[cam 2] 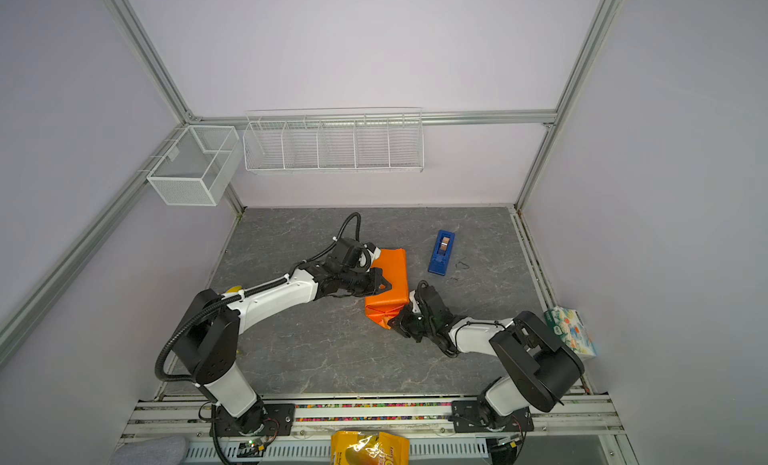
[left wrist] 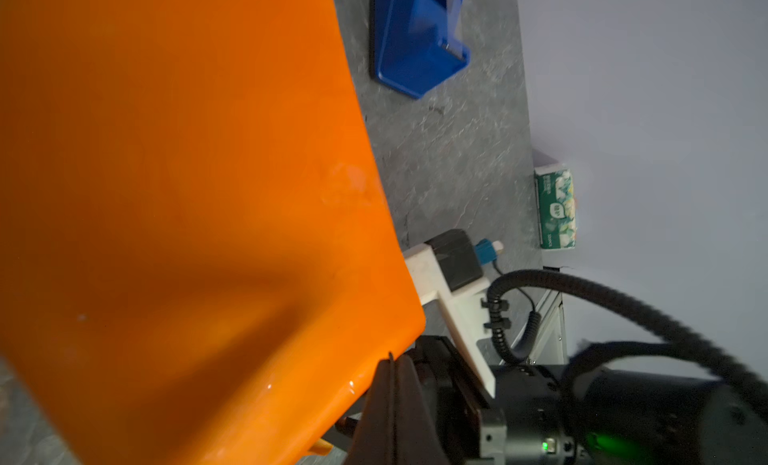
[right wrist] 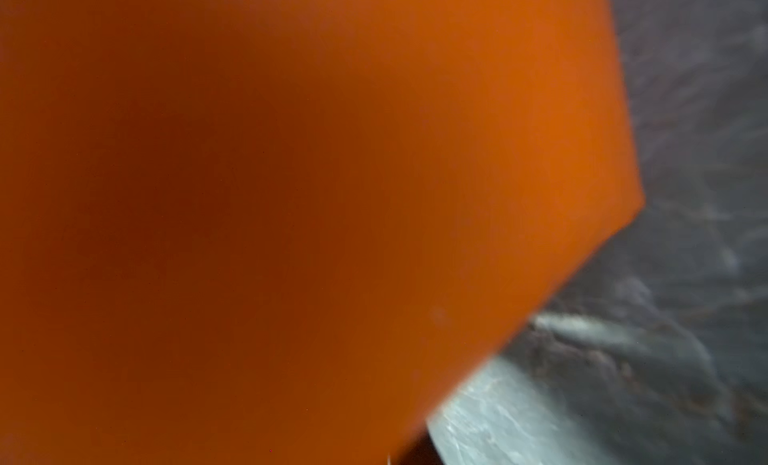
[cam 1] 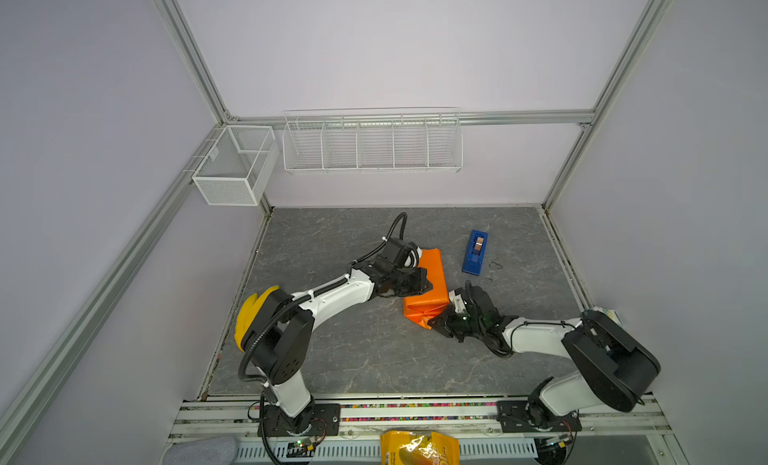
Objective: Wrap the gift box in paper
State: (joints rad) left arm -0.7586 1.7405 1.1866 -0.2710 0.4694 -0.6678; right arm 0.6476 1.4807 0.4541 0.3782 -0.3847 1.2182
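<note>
The orange paper [cam 1: 428,292] [cam 2: 388,286] is folded into a long package in the middle of the grey table, and the gift box is hidden inside it. My left gripper [cam 1: 428,282] [cam 2: 388,284] is shut and moves above the package's top. In the left wrist view its tips [left wrist: 390,357] meet at the paper's [left wrist: 187,213] edge with nothing seen between them. My right gripper [cam 1: 432,321] [cam 2: 392,319] is shut at the folded flap on the package's near end. Paper [right wrist: 291,193] fills the right wrist view, so whether a flap is pinched does not show.
A blue tape dispenser [cam 1: 475,252] [cam 2: 441,252] [left wrist: 419,39] lies right of the package. Bananas [cam 1: 249,317] sit behind the left arm, a tissue box [cam 2: 571,330] at the right wall and a yellow snack bag [cam 1: 419,448] past the front rail. Wire baskets [cam 1: 372,143] hang on the back wall.
</note>
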